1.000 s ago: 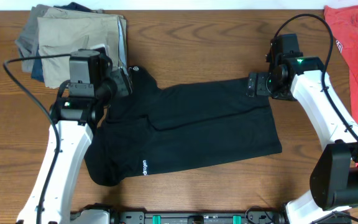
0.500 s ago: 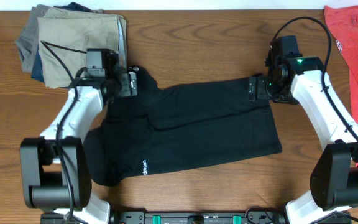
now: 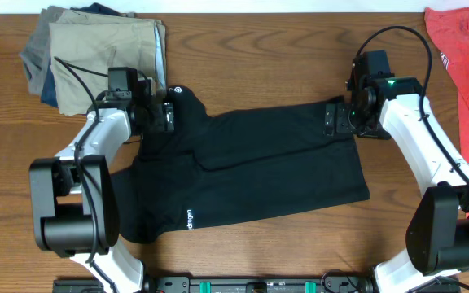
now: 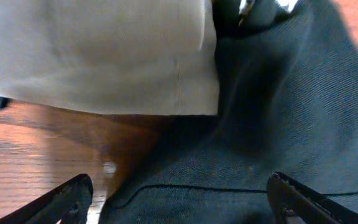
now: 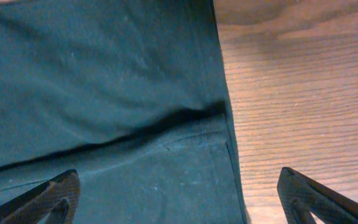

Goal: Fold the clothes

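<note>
Clothes (image 3: 259, 167) beneath both spread jaws

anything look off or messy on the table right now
Nothing spilled or damaged. The black garment lies skewed and creased rather than squared up, its logo corner reaching up beside the folded tan trousers. A red shirt lies crumpled at the far right.

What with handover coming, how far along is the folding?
Done: the black garment lies flat on the table, apparently with one layer folded across it. In hand: nothing; the left fingers and right fingers stand open over its top corners, gripping no cloth. To do: the remaining folds; it is wide and rumpled at the lower left.
</note>
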Controlling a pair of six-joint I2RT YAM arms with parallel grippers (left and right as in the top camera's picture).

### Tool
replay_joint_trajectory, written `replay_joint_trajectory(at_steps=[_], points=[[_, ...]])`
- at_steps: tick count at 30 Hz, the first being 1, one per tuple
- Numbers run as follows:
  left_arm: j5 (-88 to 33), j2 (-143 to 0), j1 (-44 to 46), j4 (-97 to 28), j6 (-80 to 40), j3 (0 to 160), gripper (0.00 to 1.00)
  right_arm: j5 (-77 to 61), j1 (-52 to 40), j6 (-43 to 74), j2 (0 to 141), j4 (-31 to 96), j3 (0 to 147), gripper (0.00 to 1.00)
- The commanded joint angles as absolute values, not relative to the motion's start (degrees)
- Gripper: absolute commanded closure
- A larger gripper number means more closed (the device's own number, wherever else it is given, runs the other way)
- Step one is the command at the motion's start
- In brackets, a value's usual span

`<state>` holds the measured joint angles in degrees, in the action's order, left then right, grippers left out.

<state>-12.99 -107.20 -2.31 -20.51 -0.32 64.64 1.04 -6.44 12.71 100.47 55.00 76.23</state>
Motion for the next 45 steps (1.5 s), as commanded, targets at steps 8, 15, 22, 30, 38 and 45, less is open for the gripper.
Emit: replay_joint_trajectory(at_steps=[8,15,22,30,38,45], points=[[-13.2,-110.6,-2.5,-20.3,0.6,66.1,0.36,1.0,-6.1,11.9,99.8,53.9,75.5,0.01],[-13.0,-110.6,-2.5,-20.2,0.6,66.1,0.92,1.0,-6.0,11.9,99.7,49.7,76.7,0.01],[-13.0,-110.6,-2.5,-20.2,0.6,65.8,0.92,0.8,-5.0,7.5,99.8,41.6,78.3,0.01],[-13.1,-110.6,-2.5,-20.0,-0.7,65.7,0.92,0.4,-4.1,1.2,102.5,35.5,80.5,0.01],[-13.1,-110.6,-2.5,-20.0,-0.7,65.7,0.92,-2.0,-3.8,-0.6,113.4,35.6,87.9,0.04],[-13.1,-110.7,-2.5,-20.0,-0.7,65.7,0.92,-2.0,-3.8,-0.5,119.7,36.2,90.7,0.12]])
